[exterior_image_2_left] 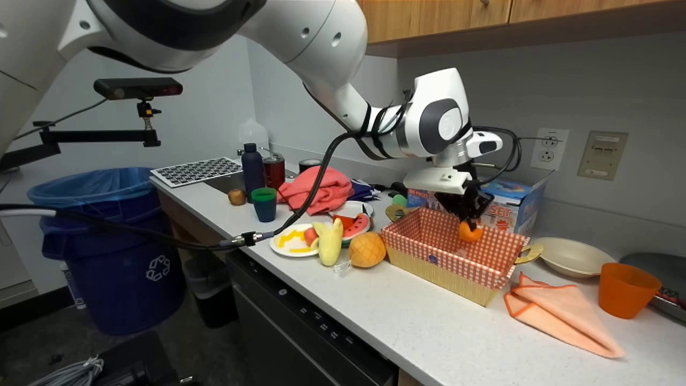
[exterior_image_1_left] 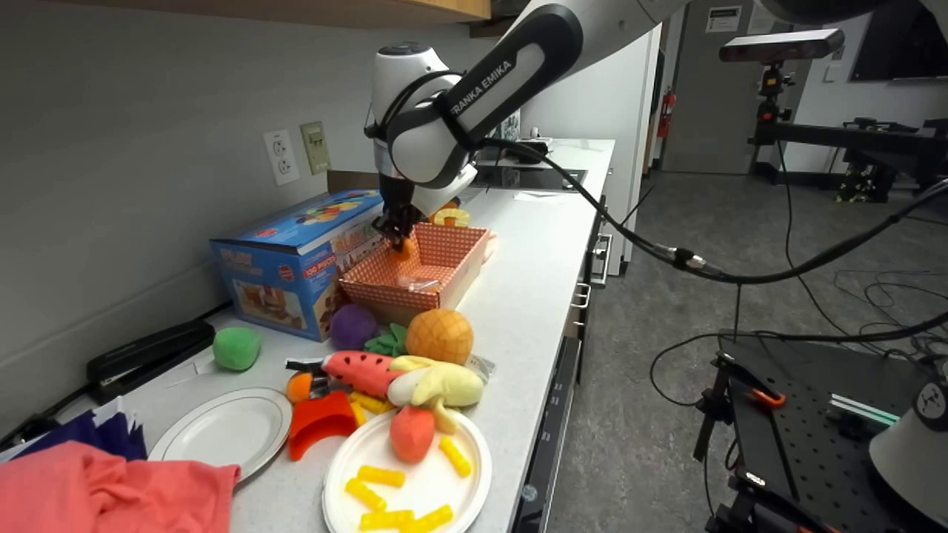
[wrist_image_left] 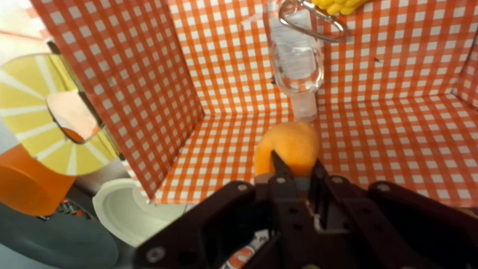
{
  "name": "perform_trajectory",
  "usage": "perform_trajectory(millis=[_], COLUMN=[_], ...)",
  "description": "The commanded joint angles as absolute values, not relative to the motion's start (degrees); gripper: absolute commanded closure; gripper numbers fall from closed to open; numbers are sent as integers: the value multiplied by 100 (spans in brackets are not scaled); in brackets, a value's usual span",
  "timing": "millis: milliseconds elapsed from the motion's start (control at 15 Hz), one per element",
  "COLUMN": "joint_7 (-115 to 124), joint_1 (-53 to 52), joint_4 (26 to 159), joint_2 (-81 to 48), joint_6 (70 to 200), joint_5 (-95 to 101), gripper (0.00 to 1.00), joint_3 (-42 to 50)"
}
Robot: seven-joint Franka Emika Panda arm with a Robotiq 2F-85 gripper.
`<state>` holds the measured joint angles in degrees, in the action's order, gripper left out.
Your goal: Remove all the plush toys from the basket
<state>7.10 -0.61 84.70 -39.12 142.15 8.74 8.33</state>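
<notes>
**Orange ball (wrist_image_left: 288, 141) pinched inside the gingham basket (exterior_image_2_left: 455, 266)**

My gripper (wrist_image_left: 297, 164) points down into it, jaws nearly together, black ends pressed into the ball's fuzzy sides; it has hold of that one toy. Whether the ball touches bottom, I can't tell. Basket: shallow, rectangular, orange-and-white check within, straw-coloured band around the lower outside, flat handle (wrist_image_left: 33, 123) shaped like a citrus slice. In the wrist view I note, against the check, a clear round-shouldered bottle (wrist_image_left: 295, 63), a bent-wire metal clip (wrist_image_left: 307, 33) over one end, and a knobbly yellow thing (wrist_image_left: 340, 5) cut off at the view's edge.

On the smooth pale counter (exterior_image_1_left: 518, 296), in an exterior view: round pineapple plush (exterior_image_1_left: 439, 337), cross-hatched; purple ball (exterior_image_1_left: 353, 327); green ball (exterior_image_1_left: 237, 349); watermelon wedge (exterior_image_1_left: 361, 371), black-seeded; pale banana (exterior_image_1_left: 444, 385), peel in strips. Red-pink plush (exterior_image_1_left: 412, 435), tapered, sits on a white plate (exterior_image_1_left: 426, 485) with stubby yellow pieces (exterior_image_1_left: 381, 476).
</notes>
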Motion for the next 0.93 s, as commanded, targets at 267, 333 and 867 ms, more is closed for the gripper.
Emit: perform_trajectory(millis=[267, 333, 867], joint_7=[-263, -448, -1240], joint_1=[-8, 9, -89], joint_4=[9954, 10133, 11241], joint_2=[-2513, -2374, -1844], joint_6=[15054, 15082, 14846], joint_5=[631, 553, 450], gripper=[96, 96, 59], joint_3=[10, -150, -616])
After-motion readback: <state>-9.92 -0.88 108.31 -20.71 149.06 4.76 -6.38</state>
